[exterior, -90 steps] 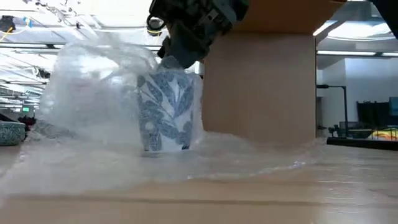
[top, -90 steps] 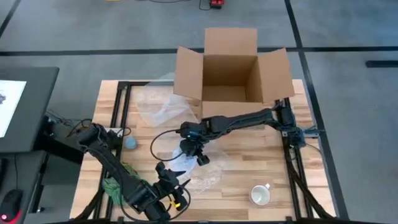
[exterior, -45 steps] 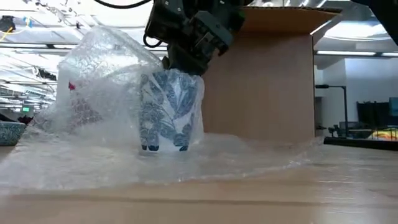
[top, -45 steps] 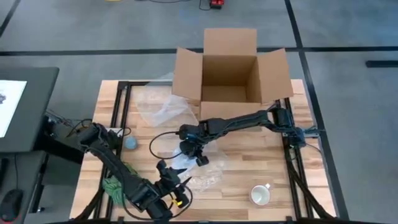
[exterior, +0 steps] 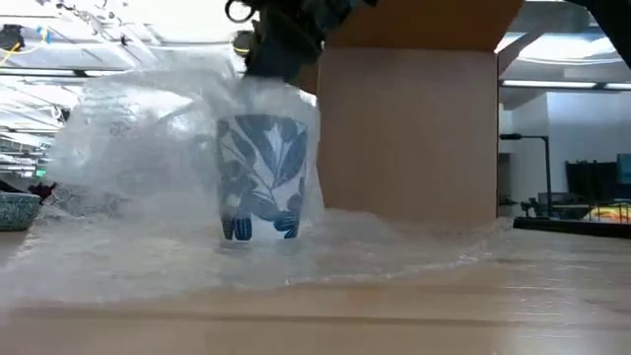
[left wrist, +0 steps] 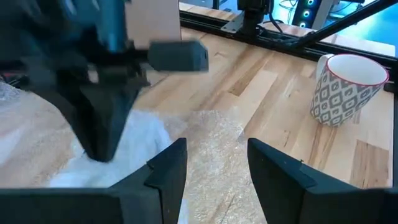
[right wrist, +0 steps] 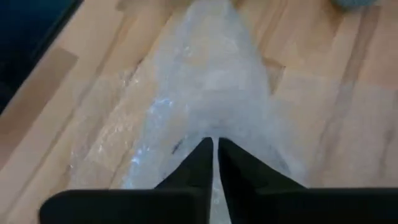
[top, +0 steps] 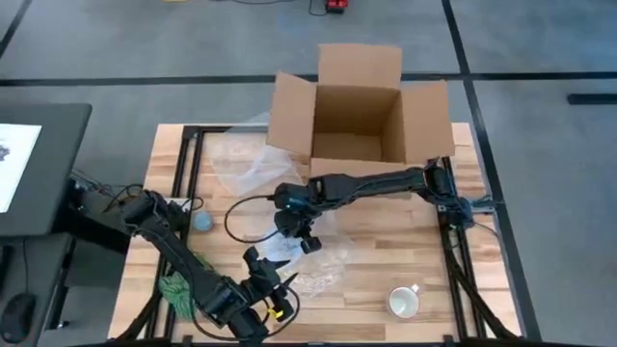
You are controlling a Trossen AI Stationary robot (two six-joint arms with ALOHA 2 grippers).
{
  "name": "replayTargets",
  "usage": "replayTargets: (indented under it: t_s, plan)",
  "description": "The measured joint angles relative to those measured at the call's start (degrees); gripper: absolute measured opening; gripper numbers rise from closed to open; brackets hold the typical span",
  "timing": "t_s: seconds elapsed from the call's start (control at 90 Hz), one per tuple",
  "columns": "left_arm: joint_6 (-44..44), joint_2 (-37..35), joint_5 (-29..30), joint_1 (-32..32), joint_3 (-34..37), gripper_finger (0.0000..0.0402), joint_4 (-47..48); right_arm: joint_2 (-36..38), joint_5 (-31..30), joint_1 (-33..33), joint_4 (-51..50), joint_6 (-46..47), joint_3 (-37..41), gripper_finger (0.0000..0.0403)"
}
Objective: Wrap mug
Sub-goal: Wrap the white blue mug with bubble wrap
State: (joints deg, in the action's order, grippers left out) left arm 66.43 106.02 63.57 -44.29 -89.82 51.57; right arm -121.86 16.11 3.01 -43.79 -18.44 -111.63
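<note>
Mug (exterior: 261, 177), white with blue leaves, is seen upright on the bench (top: 386, 241) in the low view, its outline softened by the bubble wrap (exterior: 138, 148) draped over and around it. From above, the mug itself is hidden under the wrap and the right gripper (top: 297, 236), near the bench's middle, in front of the open cardboard box (top: 359, 106). In the right wrist view the fingers (right wrist: 202, 158) are pressed nearly together on a fold of the wrap; whether anything more is pinched cannot be made out. The left gripper (top: 265, 294) is held near the front edge, its fingers (left wrist: 168, 168) spread wide with nothing between them. A second, patterned mug (left wrist: 345, 87) is seen well apart at the front right, whole in the left wrist view.
</note>
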Motion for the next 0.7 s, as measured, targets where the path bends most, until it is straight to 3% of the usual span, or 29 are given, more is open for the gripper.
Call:
replayTargets:
  t_s: [0.167,0.289,0.5,0.7]
  plan:
    - [0.0,0.0,0.0,0.0,0.0,0.0148,0.0,0.0,0.0,0.0,-0.8,0.0,-0.9,0.0085]
    - [0.3,0.0,0.0,0.0,0.0,0.0148,-0.1,-1.7,0.0,0.1,-1.5,1.2,-0.7,0.0097]
    - [0.3,0.0,0.0,0.0,0.0,0.0148,-0.1,-8.0,-5.0,-0.2,-3.5,1.9,-0.7,0.0080]
    - [0.0,0.0,0.1,0.0,0.0,0.0148,0.1,-11.7,-5.7,-0.2,-3.4,1.3,-1.0,0.0039]
